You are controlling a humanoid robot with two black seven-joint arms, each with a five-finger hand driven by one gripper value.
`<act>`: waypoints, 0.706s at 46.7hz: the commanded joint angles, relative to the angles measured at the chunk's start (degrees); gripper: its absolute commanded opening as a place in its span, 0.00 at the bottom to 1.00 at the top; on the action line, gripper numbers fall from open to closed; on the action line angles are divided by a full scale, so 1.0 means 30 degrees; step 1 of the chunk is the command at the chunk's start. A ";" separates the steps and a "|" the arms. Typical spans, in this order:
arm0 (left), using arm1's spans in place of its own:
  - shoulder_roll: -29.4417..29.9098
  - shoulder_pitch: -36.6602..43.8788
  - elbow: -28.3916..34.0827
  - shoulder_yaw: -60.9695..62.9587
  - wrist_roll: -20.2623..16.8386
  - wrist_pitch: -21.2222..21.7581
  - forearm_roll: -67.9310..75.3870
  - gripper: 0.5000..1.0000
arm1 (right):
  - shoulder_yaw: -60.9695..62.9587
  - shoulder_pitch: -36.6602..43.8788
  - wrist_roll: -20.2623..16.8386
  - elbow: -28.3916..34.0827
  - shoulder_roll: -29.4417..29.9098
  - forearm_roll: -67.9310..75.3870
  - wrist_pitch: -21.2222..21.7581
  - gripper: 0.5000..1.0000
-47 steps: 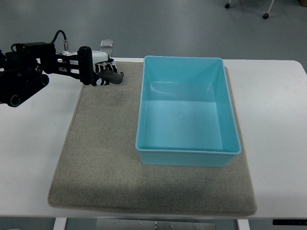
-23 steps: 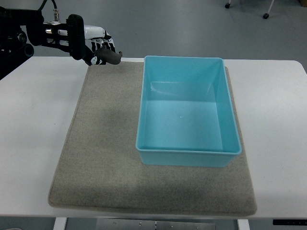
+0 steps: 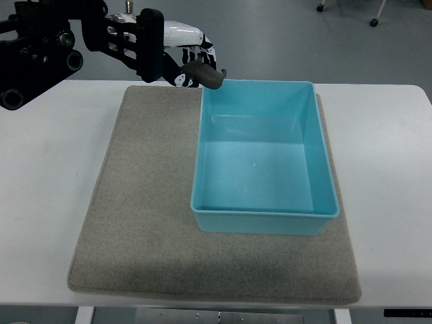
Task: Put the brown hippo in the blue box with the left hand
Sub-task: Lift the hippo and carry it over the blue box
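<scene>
My left hand point(image 3: 187, 62) comes in from the upper left and is raised above the table, its fingers shut on a small dark brown hippo point(image 3: 206, 75). The hippo hangs just over the back left corner of the blue box point(image 3: 264, 212). The box is an open light-blue bin that sits on the right half of the grey mat point(image 3: 145, 202), and nothing lies inside it. The right hand does not show.
The grey mat lies on a white table point(image 3: 47, 202) whose front edge runs along the bottom of the picture. Grey floor lies beyond the table's back edge.
My left hand has lifted off the mat's back left corner with the hippo and moved right, from left of the box to its back left corner.
</scene>
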 commanded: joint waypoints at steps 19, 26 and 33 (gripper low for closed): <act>-0.2913 0.1486 0.0033 0.0468 0.0032 0.0214 0.0294 0.00 | -0.0001 -0.0005 0.0020 0.0000 0.0000 0.0000 0.0002 0.87; -0.3090 0.1837 0.0092 0.0438 0.0062 0.0418 0.0295 0.00 | -0.0001 -0.0005 0.0020 0.0000 0.0000 0.0000 0.0002 0.87; -0.3148 0.2452 0.0092 0.0468 0.0091 0.2058 0.0265 0.07 | -0.0001 -0.0005 0.0020 0.0000 0.0000 0.0000 0.0002 0.87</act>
